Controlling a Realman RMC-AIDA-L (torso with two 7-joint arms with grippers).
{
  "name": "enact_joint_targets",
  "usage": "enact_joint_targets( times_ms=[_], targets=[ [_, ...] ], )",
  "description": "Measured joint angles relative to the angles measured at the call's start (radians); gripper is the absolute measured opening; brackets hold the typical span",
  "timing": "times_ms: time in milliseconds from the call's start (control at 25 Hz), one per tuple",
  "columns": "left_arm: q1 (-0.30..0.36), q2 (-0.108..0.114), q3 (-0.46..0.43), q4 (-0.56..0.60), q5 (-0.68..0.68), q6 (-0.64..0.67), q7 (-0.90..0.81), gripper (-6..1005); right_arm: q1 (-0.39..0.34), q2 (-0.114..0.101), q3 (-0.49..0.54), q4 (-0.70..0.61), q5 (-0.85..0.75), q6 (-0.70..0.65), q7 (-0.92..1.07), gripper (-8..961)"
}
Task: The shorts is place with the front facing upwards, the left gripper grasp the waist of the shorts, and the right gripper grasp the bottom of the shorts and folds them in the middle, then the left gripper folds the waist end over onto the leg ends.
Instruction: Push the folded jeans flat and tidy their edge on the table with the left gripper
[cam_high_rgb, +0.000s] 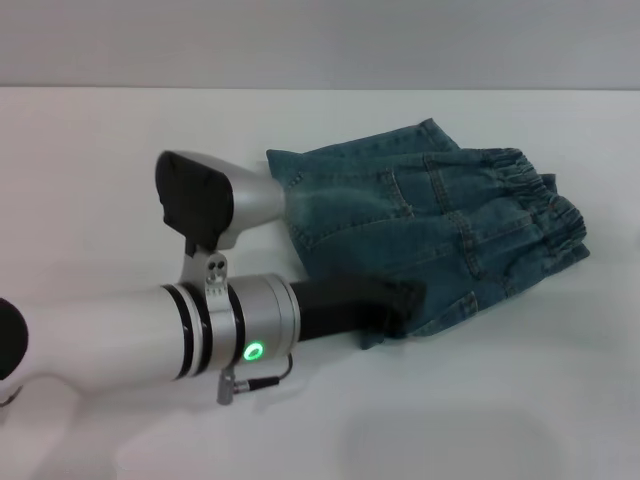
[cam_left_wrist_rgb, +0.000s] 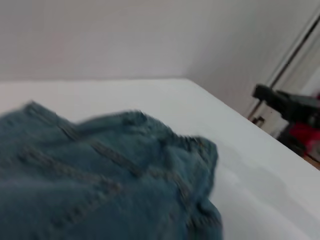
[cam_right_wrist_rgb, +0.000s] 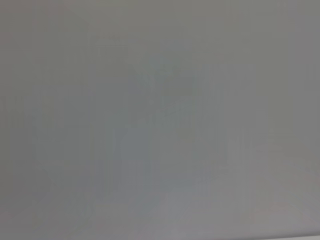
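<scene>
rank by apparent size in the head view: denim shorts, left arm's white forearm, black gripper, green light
1. denim shorts
2. white forearm, though nearness to the camera inflates it
3. left gripper
4. green light

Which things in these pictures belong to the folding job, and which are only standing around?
For the job:
- denim shorts, folded, with the waist of the shorts on the robot's right
- left gripper, at the shorts' near edge

Not for the job:
- white table beneath
- black and red equipment beyond the table, seen in the left wrist view
</scene>
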Motion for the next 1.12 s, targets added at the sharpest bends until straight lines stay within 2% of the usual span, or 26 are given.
enact_joint_targets(
  times_ms=[120,520,1120],
  targets=[
    [-0.026,-0.002,0.01,0.053,-0.039,-0.02,0.0,-2,0.004,0.0,0.001,0.001,0.0,0.001,-0.002,0],
    [-0.148,-0.004,0.005,0.252,-0.103,0.005,0.008,13,0.001,0.0,0.01,0.013,0.001,0.003,0.0,1],
    [-0.24,-0.001,-0.082,0.377,-0.108,0.021,0.038,35,-0.049,0.003,0.007,0.067,0.001,0.018,0.003,1]
  ],
)
